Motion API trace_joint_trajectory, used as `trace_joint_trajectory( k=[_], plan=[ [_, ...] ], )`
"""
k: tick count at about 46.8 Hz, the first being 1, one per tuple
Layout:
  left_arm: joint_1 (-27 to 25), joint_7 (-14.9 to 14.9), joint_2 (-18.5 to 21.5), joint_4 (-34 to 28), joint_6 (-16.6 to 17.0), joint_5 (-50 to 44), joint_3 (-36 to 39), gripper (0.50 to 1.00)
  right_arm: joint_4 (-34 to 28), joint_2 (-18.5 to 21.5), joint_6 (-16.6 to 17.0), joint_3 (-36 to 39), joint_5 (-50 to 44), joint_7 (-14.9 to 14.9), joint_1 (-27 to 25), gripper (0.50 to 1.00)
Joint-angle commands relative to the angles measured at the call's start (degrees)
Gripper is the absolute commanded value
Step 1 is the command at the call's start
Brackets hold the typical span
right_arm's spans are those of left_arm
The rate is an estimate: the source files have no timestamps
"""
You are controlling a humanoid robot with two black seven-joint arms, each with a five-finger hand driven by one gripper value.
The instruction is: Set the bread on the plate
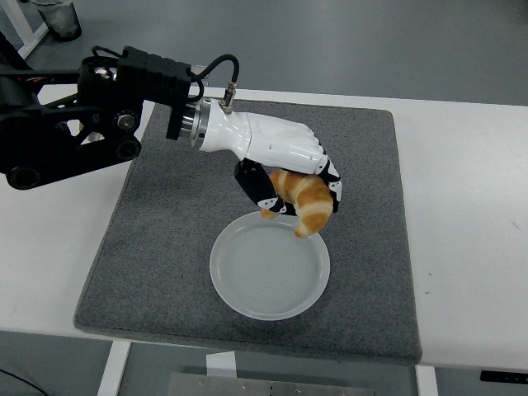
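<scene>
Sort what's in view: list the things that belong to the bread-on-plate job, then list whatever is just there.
Part of the job:
- bread, a croissant gripped in the left robot hand, over the plate's far rim
- plate, white, nothing on it yet

Just there:
- grey mat under the plate
- white table
- dark container at the top left, off the table

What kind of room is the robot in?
Probably a robot lab or test room. A plain white table carries only a grey mat and a plate, while the left hand holds a croissant above it.
</scene>
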Motion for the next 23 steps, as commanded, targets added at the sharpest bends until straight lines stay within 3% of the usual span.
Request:
trace_joint_trajectory(
  k=[1,12,23],
  plan=[
    [2.28,-0.74,-0.62,0.18,0.46,2.48,0.01,0.5,0.0,0.0,-0.01,0.0,0.0,0.0,0.0,0.952],
    [5.01,-0.82,-0.62,0.62,0.64,6.08,2.11,0.5,0.0,0.0,-0.01,0.0,0.0,0.0,0.0,0.952],
    [4.92,-0.65,-1.32,2.2,3.98,8.11,8.0,0.5,0.0,0.0,-0.01,0.0,0.0,0.0,0.0,0.952]
  ],
)
